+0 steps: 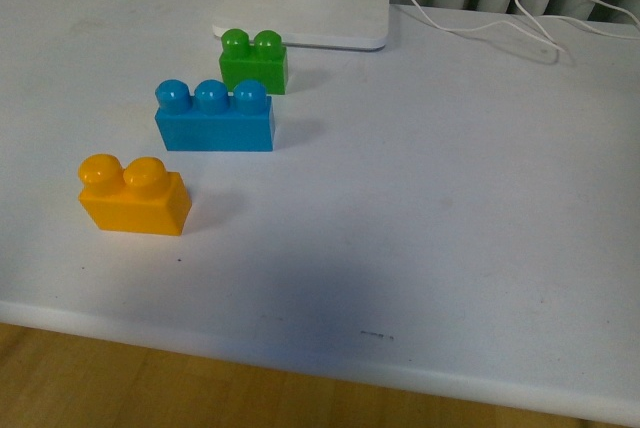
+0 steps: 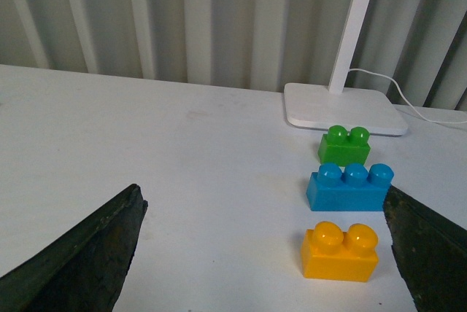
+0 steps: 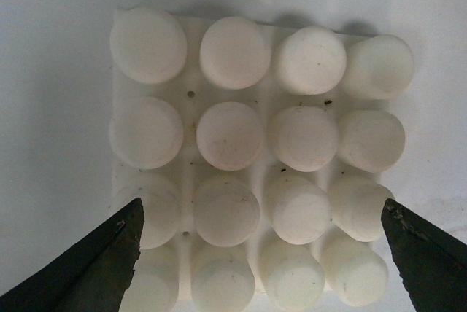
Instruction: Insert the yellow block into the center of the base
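The yellow block (image 1: 134, 195) stands upright on the white table at the front left, two studs up. It also shows in the left wrist view (image 2: 341, 252), between my left gripper's (image 2: 266, 254) open jaws, nearer one finger (image 2: 427, 246). The left gripper is empty. The base (image 3: 257, 173), a white plate with a 4x4 grid of studs, fills the right wrist view directly below my right gripper (image 3: 261, 254), which is open and empty. The base and both grippers are out of the front view.
A blue three-stud brick (image 1: 214, 116) stands behind the yellow block, and a green two-stud brick (image 1: 254, 60) behind that. A white lamp foot (image 1: 305, 10) with its cable (image 1: 480, 23) sits at the back. The table's front edge (image 1: 320, 353) is close.
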`<state>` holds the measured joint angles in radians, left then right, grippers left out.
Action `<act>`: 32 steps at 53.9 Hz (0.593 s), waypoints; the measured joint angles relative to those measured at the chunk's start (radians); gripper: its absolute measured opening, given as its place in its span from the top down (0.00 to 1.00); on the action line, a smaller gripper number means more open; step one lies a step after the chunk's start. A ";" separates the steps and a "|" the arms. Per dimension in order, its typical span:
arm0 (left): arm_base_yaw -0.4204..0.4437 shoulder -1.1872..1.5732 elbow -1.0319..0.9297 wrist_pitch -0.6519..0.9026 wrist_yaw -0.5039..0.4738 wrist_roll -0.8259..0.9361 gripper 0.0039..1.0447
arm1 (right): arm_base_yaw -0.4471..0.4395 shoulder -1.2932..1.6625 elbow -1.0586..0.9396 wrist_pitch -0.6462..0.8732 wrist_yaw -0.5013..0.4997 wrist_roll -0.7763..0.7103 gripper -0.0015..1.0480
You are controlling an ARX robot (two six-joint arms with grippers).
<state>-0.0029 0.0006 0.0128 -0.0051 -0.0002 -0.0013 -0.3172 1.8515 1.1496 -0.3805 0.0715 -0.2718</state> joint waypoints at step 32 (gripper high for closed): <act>0.000 0.000 0.000 0.000 0.000 0.000 0.06 | -0.031 0.077 0.030 0.029 0.005 0.030 0.09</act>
<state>-0.0029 0.0006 0.0128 -0.0051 -0.0002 -0.0013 -0.3485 1.9285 1.1793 -0.3515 0.0761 -0.2417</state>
